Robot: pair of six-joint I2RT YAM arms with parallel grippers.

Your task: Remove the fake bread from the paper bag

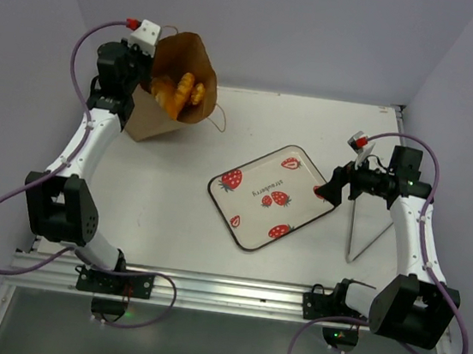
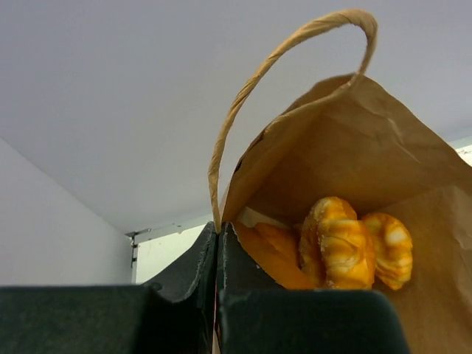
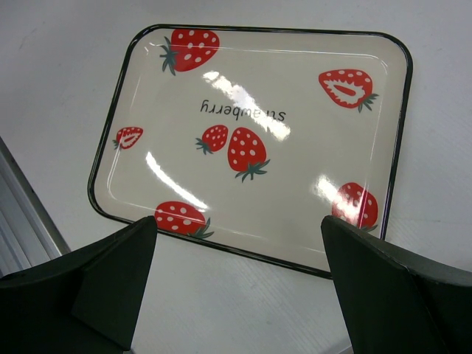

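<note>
Firstly, white tabletop (image 1: 163,211): bears all items listed below.

Brown kraft paper bag (image 1: 195,55): sits at the far left corner, tipped so the open mouth shows to the top camera; well apart from the tray.

White strawberry-printed rectangular tray (image 1: 251,231) with dark rim: lies flat near table centre, turned at an angle, nothing on it.

Glossy golden-orange fake bread (image 1: 180,92): still inside the bag, several pieces bunched low against the inner wall; exact count not readable.

Twisted-paper loop handle (image 2: 295,44): arches up from the bag rim, just above the left fingers.

Left gripper (image 2: 219,254): pressed together, clamped on the bag rim at the handle root.

Right gripper (image 3: 237,236): spread wide, holding nothing, poised over the tray's edge.
</note>
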